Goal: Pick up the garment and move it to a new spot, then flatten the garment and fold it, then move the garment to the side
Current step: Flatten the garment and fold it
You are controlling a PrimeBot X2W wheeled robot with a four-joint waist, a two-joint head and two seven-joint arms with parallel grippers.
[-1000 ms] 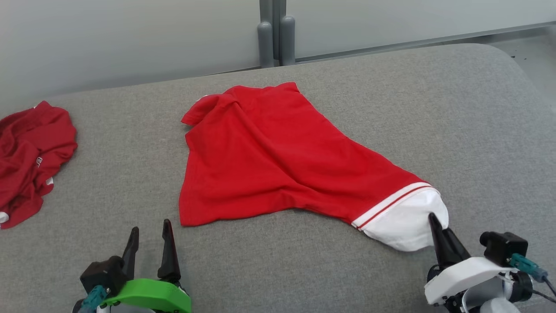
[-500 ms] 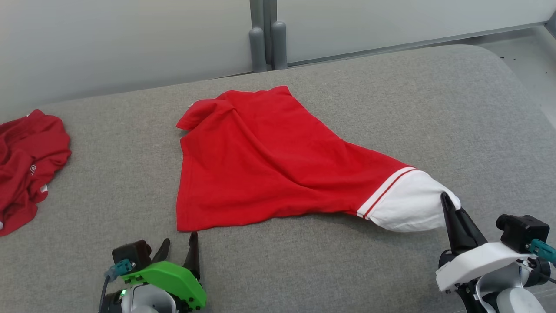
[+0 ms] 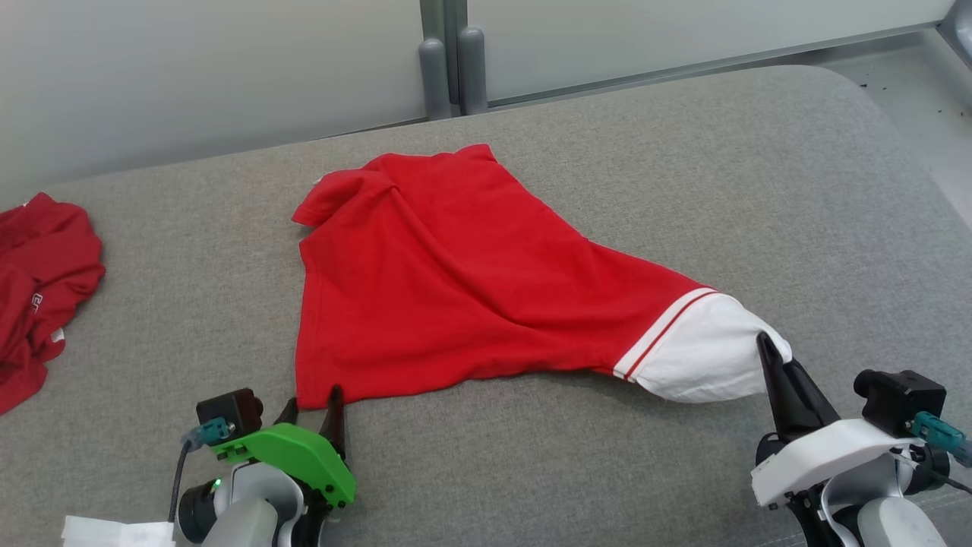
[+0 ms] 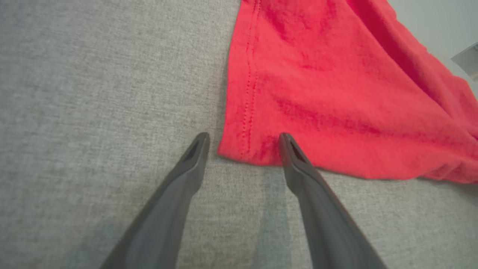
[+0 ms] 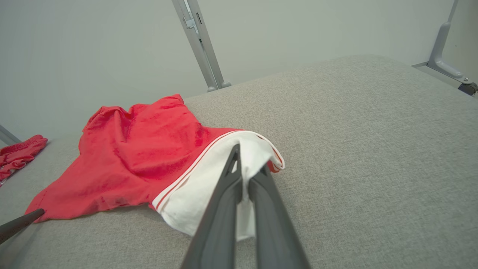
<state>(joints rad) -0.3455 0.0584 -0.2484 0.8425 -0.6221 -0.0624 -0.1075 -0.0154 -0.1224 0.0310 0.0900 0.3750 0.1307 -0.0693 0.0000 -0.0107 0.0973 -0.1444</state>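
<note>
Left gripper (image 3: 313,396) reached garment (image 3: 456,273) corner, spread | right gripper (image 5: 248,164) clamps its white end

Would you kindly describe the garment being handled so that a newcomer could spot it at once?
Start from the wide grey cushioned surface and look to its middle, in front of the two grey posts. A red shirt lies spread there, one end pinched in the right claw. Unlike the crumpled red garment at the far left edge, it ends in a white panel edged with stripes.
</note>
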